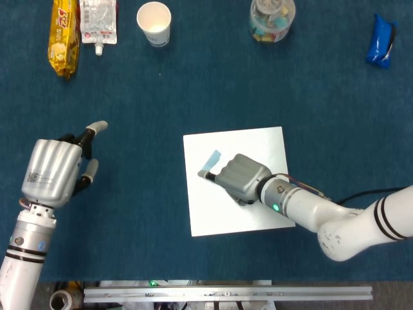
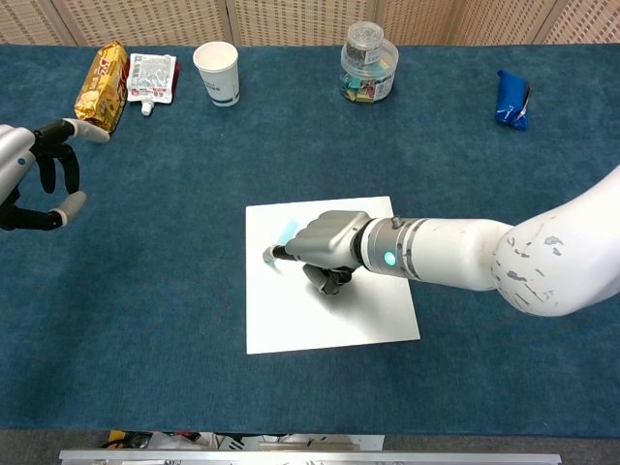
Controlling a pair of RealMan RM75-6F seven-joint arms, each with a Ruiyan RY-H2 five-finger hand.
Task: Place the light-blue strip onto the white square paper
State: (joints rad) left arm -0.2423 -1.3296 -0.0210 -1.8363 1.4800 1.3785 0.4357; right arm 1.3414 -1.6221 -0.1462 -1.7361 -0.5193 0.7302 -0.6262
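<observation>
The white square paper (image 1: 258, 145) lies on the blue cloth at centre, also seen in the chest view (image 2: 291, 320). The light-blue strip (image 1: 210, 159) slants over the paper's upper left part, faint in the chest view (image 2: 287, 232). My right hand (image 1: 242, 177) rests over the paper with its fingers curled, and one fingertip is at the strip's lower end; the chest view shows this hand too (image 2: 325, 247). Whether the strip lies flat on the paper cannot be told. My left hand (image 1: 55, 171) hovers far to the left, fingers apart, holding nothing (image 2: 29, 174).
Along the far edge stand a yellow snack pack (image 1: 63, 35), a clear pouch (image 1: 99, 20), a paper cup (image 1: 154, 22), a clear jar (image 1: 271, 18) and a blue packet (image 1: 381, 41). A metal rail (image 1: 226, 294) runs along the near edge.
</observation>
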